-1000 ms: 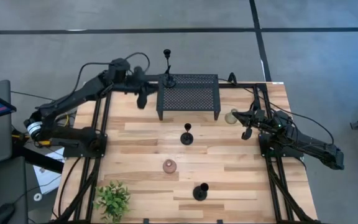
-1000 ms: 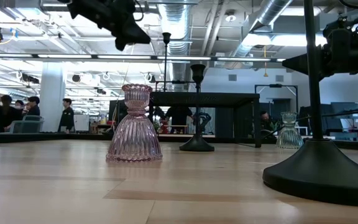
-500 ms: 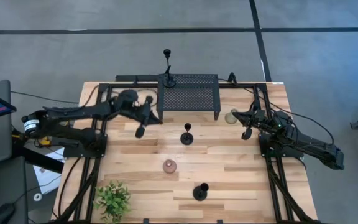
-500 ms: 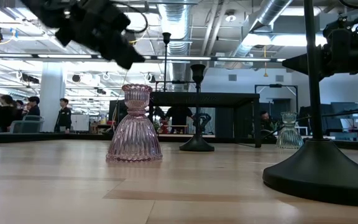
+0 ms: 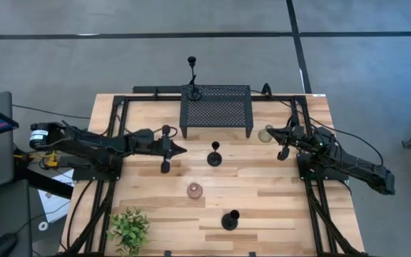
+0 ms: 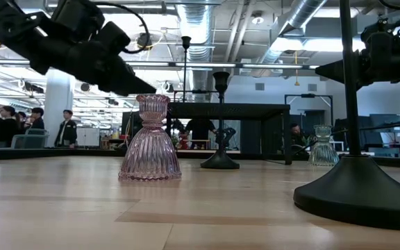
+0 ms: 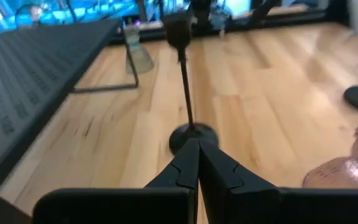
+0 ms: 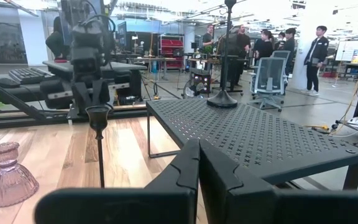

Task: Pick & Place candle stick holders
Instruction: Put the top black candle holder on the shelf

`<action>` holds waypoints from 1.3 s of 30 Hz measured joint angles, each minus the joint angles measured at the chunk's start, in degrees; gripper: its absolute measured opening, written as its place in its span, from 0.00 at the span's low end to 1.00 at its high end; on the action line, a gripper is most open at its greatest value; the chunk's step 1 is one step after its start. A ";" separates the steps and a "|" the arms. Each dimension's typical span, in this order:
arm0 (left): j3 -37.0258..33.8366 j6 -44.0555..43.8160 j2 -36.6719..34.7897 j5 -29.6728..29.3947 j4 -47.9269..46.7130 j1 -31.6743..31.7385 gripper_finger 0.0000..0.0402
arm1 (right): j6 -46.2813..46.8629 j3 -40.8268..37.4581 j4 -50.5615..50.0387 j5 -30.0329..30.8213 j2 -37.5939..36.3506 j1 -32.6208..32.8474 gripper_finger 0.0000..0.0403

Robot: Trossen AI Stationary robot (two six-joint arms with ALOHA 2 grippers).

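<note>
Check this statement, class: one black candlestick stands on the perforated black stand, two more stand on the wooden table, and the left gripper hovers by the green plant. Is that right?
Not quite. In the high view the left gripper is beside the middle candlestick, well away from the green plant at the table's near corner. The rest holds: one candlestick on the perforated stand, two more on the table.

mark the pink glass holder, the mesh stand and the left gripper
pink glass holder [image 6: 150, 142]: low view, on its ribbed bell body.
mesh stand [image 5: 216, 107]: high view, on its perforated top.
left gripper [image 5: 180, 149]: high view, at its fingertips.
</note>
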 joint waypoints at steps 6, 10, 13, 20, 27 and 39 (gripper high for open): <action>0.00 -1.04 7.60 -2.14 6.26 -1.69 0.01 | 0.02 -0.01 0.02 0.00 0.01 0.00 0.00; 0.00 -2.54 13.92 -2.17 15.30 -1.69 0.02 | 0.04 0.01 0.02 0.00 0.01 0.00 0.00; 0.00 -2.58 18.38 -2.17 21.61 -1.69 0.02 | 0.04 0.00 0.02 0.00 0.01 0.00 0.00; 0.20 -4.14 25.66 -2.17 29.50 -1.56 0.02 | 0.07 -0.01 0.02 0.00 0.01 0.00 0.00; 4.44 -4.30 31.36 -2.42 29.64 -1.52 0.14 | 0.06 -0.01 0.04 0.00 0.00 0.00 0.00; 11.21 -7.85 35.76 -2.41 29.73 -1.62 0.35 | 0.07 0.00 0.09 0.00 0.00 0.00 0.00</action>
